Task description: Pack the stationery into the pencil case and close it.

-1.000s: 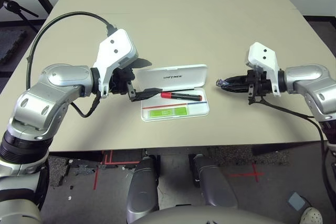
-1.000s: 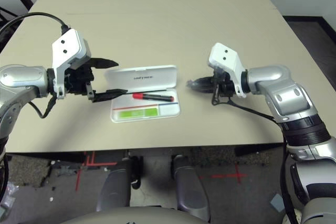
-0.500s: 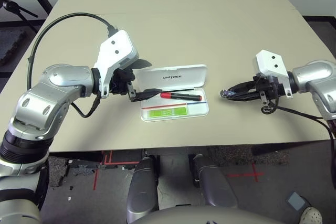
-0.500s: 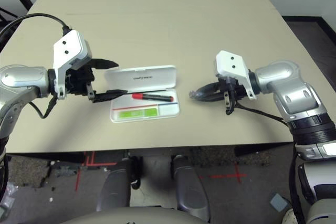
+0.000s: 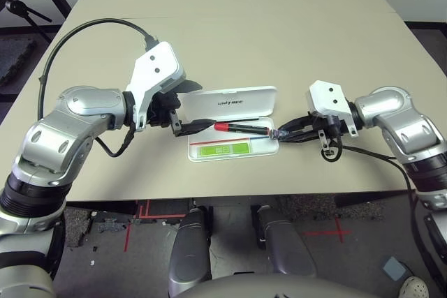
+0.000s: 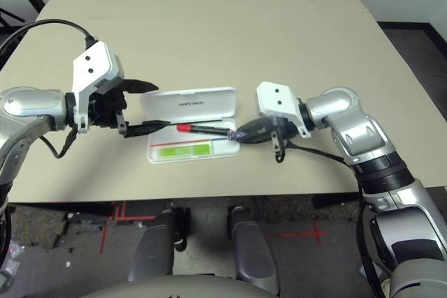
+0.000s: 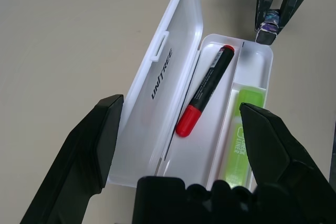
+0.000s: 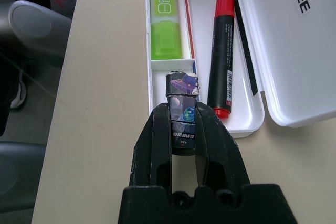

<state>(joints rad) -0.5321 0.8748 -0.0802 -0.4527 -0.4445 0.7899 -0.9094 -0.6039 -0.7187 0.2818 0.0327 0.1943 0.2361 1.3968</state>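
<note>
The white pencil case [image 5: 269, 146] lies open on the table, its lid [image 5: 230, 102] folded back and printed UNITREE. In the tray lie a red-and-black marker [image 5: 241, 128] and a lime-green highlighter [image 5: 223, 149]. My right gripper [image 8: 182, 116] is shut on a small dark eraser [image 8: 182, 85] with a printed wrapper. It holds the eraser at the tray's right end, just above the small end compartment. My left gripper [image 5: 199, 102] stands open at the case's left end, its fingers [image 7: 100, 140] spread on either side of the tray and touching nothing.
The beige table [image 5: 244, 26] stretches far behind the case. Its front edge [image 5: 230, 193] runs close below the tray. A black cable [image 5: 363, 148] hangs from my right wrist, and another [image 5: 84, 29] loops over my left arm.
My right gripper has swung left with the eraser, from well to the right of the case to the tray's right end. The left arm and the case have not moved.
</note>
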